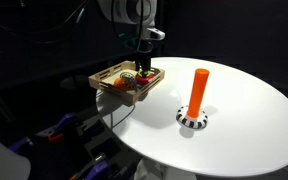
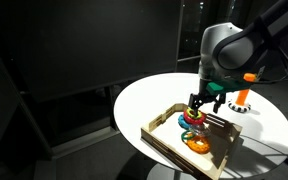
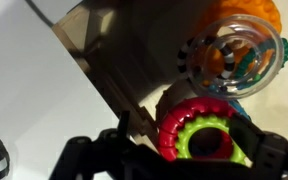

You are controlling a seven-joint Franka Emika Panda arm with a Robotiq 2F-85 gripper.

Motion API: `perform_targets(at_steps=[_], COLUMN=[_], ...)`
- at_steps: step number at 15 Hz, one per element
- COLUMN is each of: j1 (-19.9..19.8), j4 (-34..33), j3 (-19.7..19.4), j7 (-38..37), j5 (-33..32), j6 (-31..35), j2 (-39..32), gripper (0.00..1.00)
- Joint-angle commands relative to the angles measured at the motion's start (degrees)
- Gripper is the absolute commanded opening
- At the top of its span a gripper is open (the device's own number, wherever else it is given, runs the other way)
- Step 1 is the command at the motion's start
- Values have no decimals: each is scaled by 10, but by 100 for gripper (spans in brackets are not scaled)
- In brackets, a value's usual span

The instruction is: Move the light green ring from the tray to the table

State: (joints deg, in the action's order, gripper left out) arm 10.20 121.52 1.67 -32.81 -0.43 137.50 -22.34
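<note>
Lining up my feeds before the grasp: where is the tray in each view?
Exterior view: tray left of centre, at the table's edge.
Exterior view: tray lower centre, nearest the camera.
Wrist view: its wooden wall runs diagonally through the upper middle.
Shared landmark: the gripper, over the tray in all three.

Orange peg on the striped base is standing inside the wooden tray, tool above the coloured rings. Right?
Not quite. The orange upright peg on its black-and-white striped base stands on the round white table, apart from the wooden tray, not inside it. An exterior view shows this. The rest holds: the tool is above the coloured rings in the tray.
</note>
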Motion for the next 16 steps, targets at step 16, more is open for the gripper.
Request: perform_targets(at_steps=[16], j1=[40], j4=[-94], j3=[-8], j7=[-11], j5=[3], j6=[6], j2=[-67], gripper=[100])
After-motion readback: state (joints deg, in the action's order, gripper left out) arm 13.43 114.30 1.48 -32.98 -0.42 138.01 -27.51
